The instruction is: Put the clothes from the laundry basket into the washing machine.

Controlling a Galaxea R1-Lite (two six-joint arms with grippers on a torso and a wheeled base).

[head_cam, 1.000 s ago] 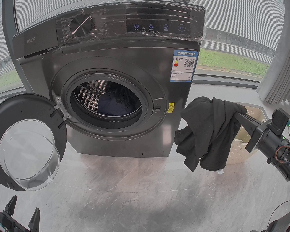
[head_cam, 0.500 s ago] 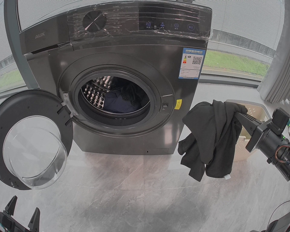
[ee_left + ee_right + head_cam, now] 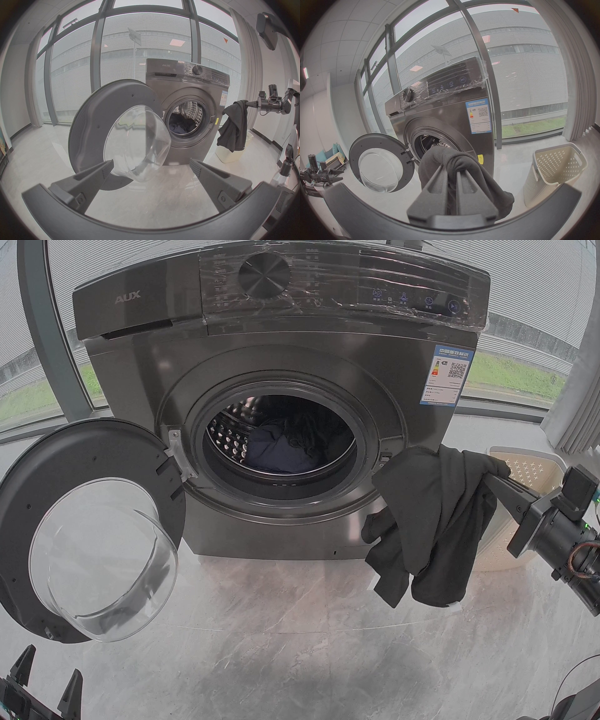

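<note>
Between the fingers of the right gripper (image 3: 500,484) sits a bunched fold of a black garment (image 3: 431,515). The two fingers are pressed close together on the cloth, and the right wrist view shows the fabric humped over their tips.

The garment hangs below and ahead of the gripper, clear of the floor. Its long axis runs roughly straight down from the pinch, with the loose ends pointing at the floor and a small white tag (image 3: 455,605) at the lowest edge.

It looks soft and limp, and probably light. It is neither fragile nor slippery, but it is likely to swing and trail. The hold on a gathered fold near the top seems sound. A higher, fuller bunch would leave less hanging cloth to snag.

Just behind the gripper, on its outer side, stands the basket (image 3: 531,471), partly hidden by the garment. Ahead and to the inner side is the washer (image 3: 281,352), whose drum mouth (image 3: 281,440) is near the garment's leading edge. A dark blue item (image 3: 275,452) lies inside the drum.

Beyond the mouth, the door (image 3: 87,527) stands swung wide open. Well apart, low on the far side, the left gripper (image 3: 50,671) has its fingers spread and holds nothing.

The hanging ends will probably need lifting over the drum lip.
</note>
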